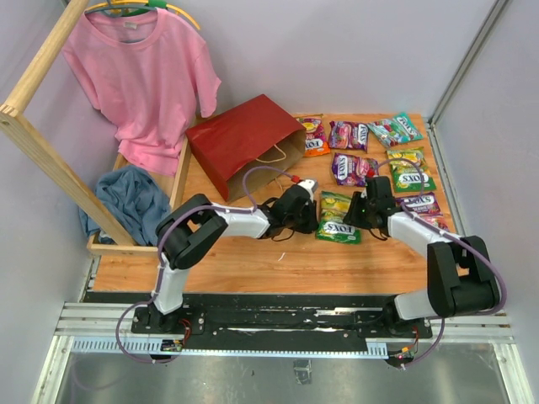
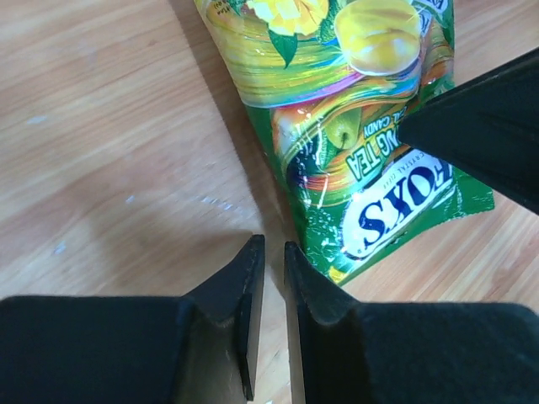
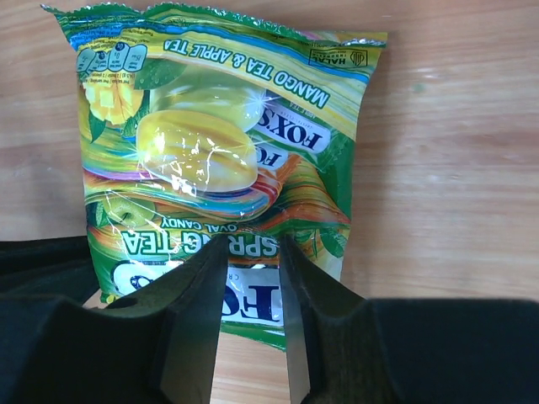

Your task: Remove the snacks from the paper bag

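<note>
The dark red paper bag (image 1: 242, 140) lies on its side at the back left, its mouth toward the snacks. A green Fox's packet (image 1: 337, 218) lies flat between my grippers; it also shows in the left wrist view (image 2: 354, 126) and the right wrist view (image 3: 219, 151). My left gripper (image 1: 312, 214) (image 2: 271, 248) is empty and nearly closed, just left of the packet's edge. My right gripper (image 1: 360, 211) (image 3: 250, 244) hovers over the packet's label end with its jaws a narrow gap apart, holding nothing. The right gripper's finger (image 2: 488, 126) shows over the packet.
Other Fox's packets lie at the back right: orange (image 1: 313, 135), purple (image 1: 348, 135), teal (image 1: 394, 129), purple (image 1: 354, 168), yellow-green (image 1: 408, 169) and purple (image 1: 418, 204). A pink T-shirt (image 1: 139, 80) hangs on a wooden rack (image 1: 50, 160) over blue cloth (image 1: 130, 198).
</note>
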Motion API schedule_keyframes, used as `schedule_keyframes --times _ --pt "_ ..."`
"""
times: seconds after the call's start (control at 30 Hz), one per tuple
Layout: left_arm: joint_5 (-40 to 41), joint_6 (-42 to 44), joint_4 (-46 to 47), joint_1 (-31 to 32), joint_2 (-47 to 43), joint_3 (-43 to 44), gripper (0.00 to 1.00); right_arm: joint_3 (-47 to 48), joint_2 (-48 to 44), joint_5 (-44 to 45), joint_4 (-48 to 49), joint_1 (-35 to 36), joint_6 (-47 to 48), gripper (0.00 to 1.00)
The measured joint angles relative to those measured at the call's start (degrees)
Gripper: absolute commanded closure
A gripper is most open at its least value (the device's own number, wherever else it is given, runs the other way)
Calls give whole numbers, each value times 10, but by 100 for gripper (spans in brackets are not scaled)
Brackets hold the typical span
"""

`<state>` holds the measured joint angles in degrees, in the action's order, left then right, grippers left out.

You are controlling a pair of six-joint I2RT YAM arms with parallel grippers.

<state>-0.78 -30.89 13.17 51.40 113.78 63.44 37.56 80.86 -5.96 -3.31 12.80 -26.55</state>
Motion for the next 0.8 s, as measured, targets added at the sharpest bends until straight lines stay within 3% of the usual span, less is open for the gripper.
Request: schedule_keyframes --times 0.17,0.33,0.57,0.8 --pt "-11 0 -11 14 49 72 82 2 -8 0 -24 -37 -3 67" --pt "-13 0 -31 29 92 138 82 13 -7 2 -44 -56 -4 56" --pt "-39 -15 -38 51 126 191 82 14 -16 -9 -51 -123 -18 57" --pt "-31 -2 -63 54 128 213 80 7 -106 0 -60 -127 -32 55"
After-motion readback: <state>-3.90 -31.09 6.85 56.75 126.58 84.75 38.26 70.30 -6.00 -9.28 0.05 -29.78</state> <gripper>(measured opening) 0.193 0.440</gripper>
